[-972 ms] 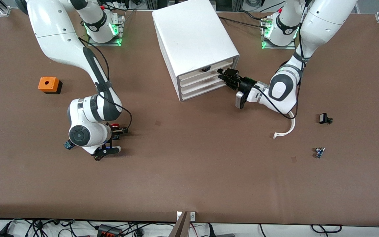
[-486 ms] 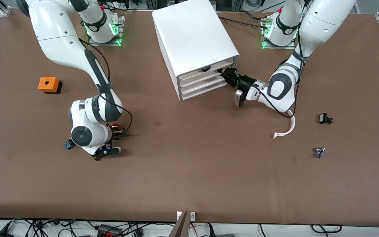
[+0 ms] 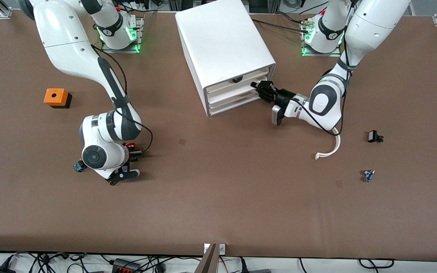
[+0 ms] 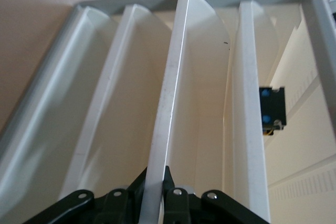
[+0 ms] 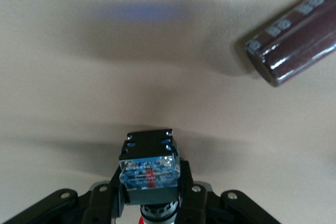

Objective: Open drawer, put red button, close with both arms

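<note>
Even overhead light fills the front view, which is sharp throughout; soft shadows pool under both arms on the brown tabletop [image 3: 218, 197]. The left wrist view is clear but fairly dim, the cabinet [image 4: 173, 77] a shaded grey-beige. The right wrist view is soft, with a blurred shadow band.

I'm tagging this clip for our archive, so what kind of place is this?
Probably a robotics lab bench: a brown table, two arms bolted to green-lit bases, cables along the edge. The left gripper pinches a cabinet drawer; the right gripper holds the red button.
</note>
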### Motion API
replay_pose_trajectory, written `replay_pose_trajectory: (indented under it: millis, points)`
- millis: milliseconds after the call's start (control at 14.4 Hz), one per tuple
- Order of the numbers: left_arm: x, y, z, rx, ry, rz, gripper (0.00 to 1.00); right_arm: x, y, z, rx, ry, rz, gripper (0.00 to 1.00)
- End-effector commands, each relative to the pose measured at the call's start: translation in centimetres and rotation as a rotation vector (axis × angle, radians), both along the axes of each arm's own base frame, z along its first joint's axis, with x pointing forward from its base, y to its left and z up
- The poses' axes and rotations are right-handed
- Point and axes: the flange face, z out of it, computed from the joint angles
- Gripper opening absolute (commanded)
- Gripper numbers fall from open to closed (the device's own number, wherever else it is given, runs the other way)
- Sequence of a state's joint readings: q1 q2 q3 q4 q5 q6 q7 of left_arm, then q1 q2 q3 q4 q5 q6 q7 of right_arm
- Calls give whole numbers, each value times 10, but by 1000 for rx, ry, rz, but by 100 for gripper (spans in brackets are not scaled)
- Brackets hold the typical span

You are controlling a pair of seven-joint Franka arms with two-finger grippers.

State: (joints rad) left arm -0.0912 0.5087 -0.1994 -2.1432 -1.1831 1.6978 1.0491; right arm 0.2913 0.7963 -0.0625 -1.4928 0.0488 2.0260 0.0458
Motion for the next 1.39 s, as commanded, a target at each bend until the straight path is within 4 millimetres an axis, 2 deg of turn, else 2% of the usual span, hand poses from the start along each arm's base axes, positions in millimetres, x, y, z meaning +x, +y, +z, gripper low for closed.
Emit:
replay_pose_trajectory:
  millis: [0,69,278,417,486,556,625,694,833,1042,1181,1319]
  points:
    - [34,23,-6,-10,-34,72,6,19,4,38,16,-50,33,0]
    - [45,30,-6,-5,-47,77,7,22,6,48,20,-51,35,0]
    - [84,67,-7,22,-107,81,8,40,27,99,43,-98,54,0]
    - [101,80,-2,32,-136,89,10,46,51,131,79,-133,81,0]
    - [104,84,-1,32,-139,95,23,47,63,145,101,-152,95,0]
    - [105,84,0,40,-123,101,58,47,79,157,129,-171,112,0]
    - [106,85,3,43,-119,103,100,42,97,167,155,-181,131,0]
    - [109,86,7,41,-122,105,100,37,113,175,179,-186,145,0]
    - [119,88,27,38,-74,86,100,25,140,198,223,-201,175,0]
    - [145,103,74,194,-18,-20,100,-8,203,211,249,-194,182,0]
    - [160,116,102,284,0,-42,100,-38,255,215,238,-189,122,0]
    - [174,130,129,389,45,-30,100,-65,297,228,234,-203,93,0]
